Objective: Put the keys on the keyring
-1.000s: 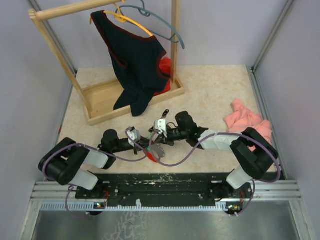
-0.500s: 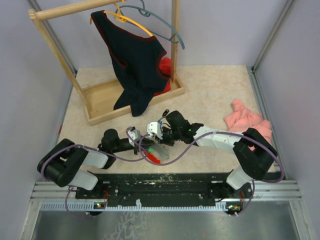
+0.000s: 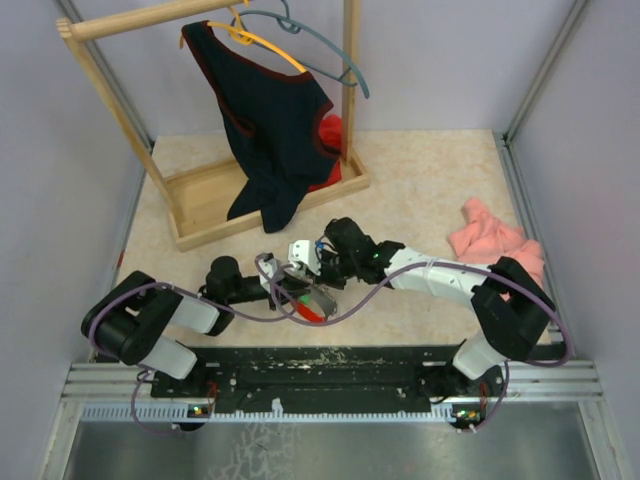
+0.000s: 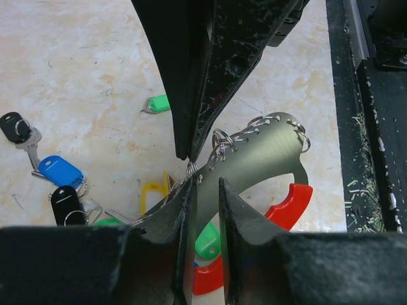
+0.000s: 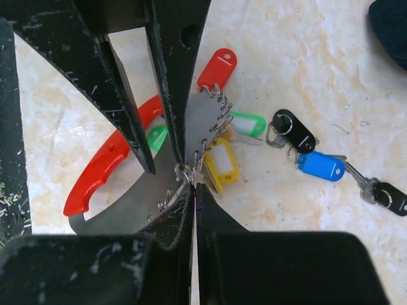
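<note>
Overhead, the red-and-grey keyring (image 3: 314,308) is held above the counter (image 3: 430,190) near its front edge. Left wrist: the left gripper (image 4: 208,187) jaws stand slightly parted above the keyring's grey part. Right wrist: the right gripper (image 5: 193,187) jaws are clenched at a wire ring (image 5: 185,170); a blue key (image 5: 320,165) lies loose.

Probably a lab: walled tabletop (image 3: 440,180)

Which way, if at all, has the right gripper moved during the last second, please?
Yes. In the top view the right gripper has turned, its fingertips staying nearly in place.
</note>
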